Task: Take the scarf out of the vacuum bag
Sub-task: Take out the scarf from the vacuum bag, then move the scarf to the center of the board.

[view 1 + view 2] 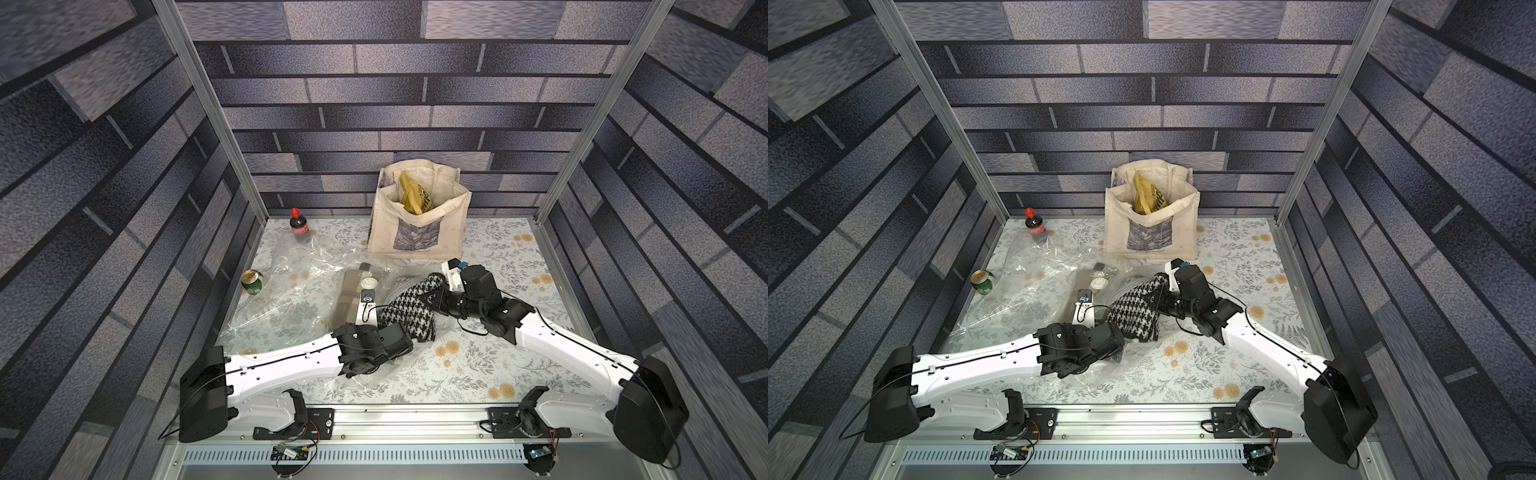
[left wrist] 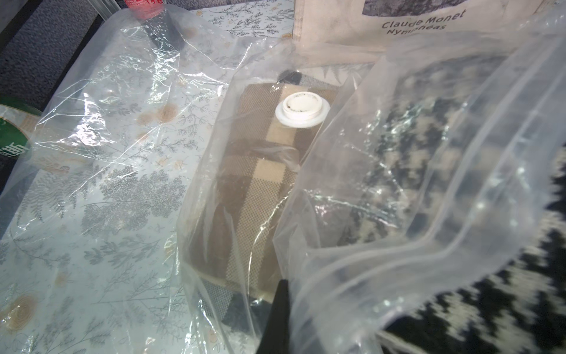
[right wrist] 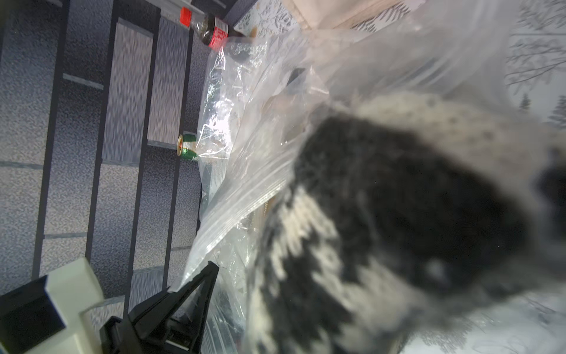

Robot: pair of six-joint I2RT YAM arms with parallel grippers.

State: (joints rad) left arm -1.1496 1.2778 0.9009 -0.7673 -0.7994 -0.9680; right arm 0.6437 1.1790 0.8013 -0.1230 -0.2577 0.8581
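The vacuum bag (image 2: 398, 214) lies crinkled on the flowered table, its white valve cap (image 1: 369, 284) facing up. A black-and-white houndstooth scarf (image 1: 409, 309) sticks out of the bag's zip mouth toward the right; its far part is still under plastic. A beige plaid cloth (image 2: 260, 190) sits inside the bag below the cap. My left gripper (image 2: 282, 288) is shut on the bag's zip rim between the two cloths. My right gripper (image 1: 431, 297) is shut on the scarf's far end. In the right wrist view only one of its fingers (image 3: 199, 291) shows, and the scarf (image 3: 382, 214) hides the other.
A cream tote bag (image 1: 415, 232) with a yellow packet stands at the back. A cola bottle (image 1: 298, 226) is at the back left and a green can (image 1: 252, 282) by the left wall. Loose clear plastic (image 1: 286, 303) spreads left of the cap.
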